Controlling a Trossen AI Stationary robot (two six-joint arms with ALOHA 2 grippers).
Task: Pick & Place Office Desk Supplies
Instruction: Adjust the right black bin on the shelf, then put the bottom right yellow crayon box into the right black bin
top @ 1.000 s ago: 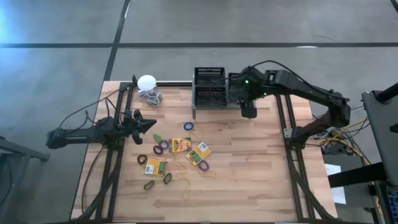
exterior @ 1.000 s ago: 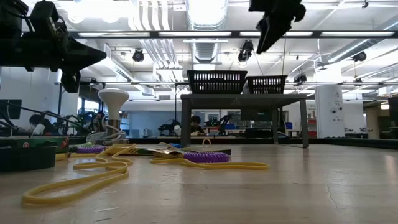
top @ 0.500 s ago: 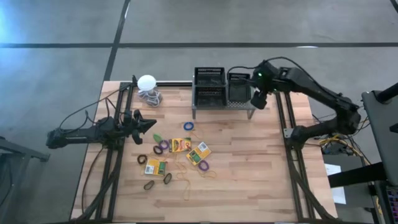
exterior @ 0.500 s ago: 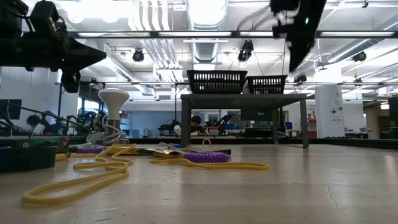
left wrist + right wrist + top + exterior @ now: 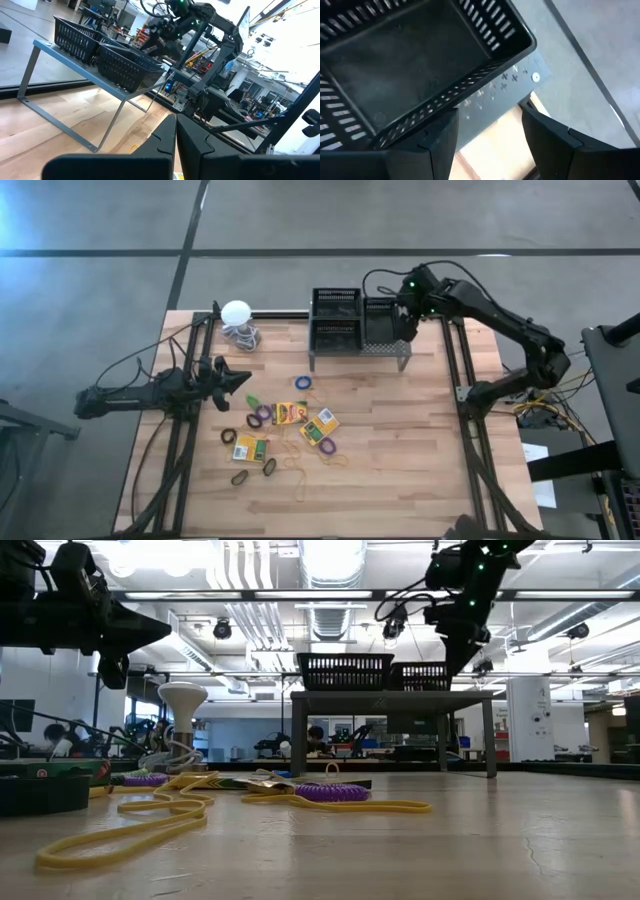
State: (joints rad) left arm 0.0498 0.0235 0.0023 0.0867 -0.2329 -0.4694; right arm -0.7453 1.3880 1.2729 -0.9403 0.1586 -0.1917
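Three mesh bins, two on the left, one behind the other, and one on the right, stand on the grey stand at the table's far edge. The right gripper hovers at the right bin's outer rim, fingers spread apart with nothing between them. The left gripper waits over the table's left side, near the supplies, its fingers closed together and empty.

Three crayon boxes lie flat in the middle of the table, with rubber bands scattered around them. The boxes are probably light, stiff cardboard; each would best be pinched across its short width. Their long axes run roughly left to right in the high view, each slightly tilted. The bands are judged soft and limp, lying flat; a gripper would need to nip one strand against the table, and slipping is likely. The bins look light and rigid, and a rim wall offers a hold; all three open upward, the right bin's long axis running front to back, the two left bins' left to right.
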